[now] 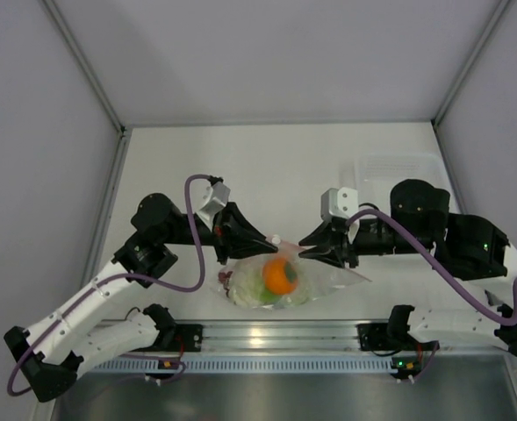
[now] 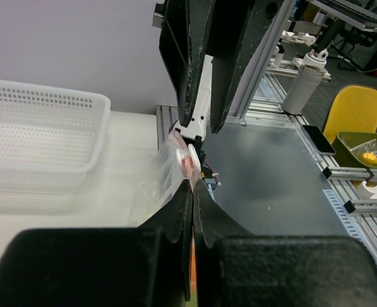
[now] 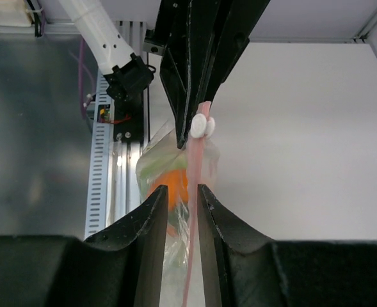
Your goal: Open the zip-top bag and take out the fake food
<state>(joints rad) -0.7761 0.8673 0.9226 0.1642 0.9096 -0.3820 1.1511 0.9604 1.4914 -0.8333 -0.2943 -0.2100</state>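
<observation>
White table [image 1: 240,167], grey enclosure walls. Clear zip-top bag [image 1: 324,282] hangs above table near front edge, below and between both grippers. Fake food sits inside: orange fruit [image 1: 280,275], green pieces [image 1: 256,288]. Pink zip strip [image 3: 195,160] runs gripper to gripper. Left gripper [image 1: 269,243] pinched tight on strip beside white slider [image 3: 201,126]. Right gripper [image 3: 183,190] jaws slightly parted, strip passing between, seemingly unclamped.

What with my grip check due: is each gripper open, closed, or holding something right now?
Left gripper: shut on the zip-top bag.
Right gripper: open around the zip strip.
</observation>
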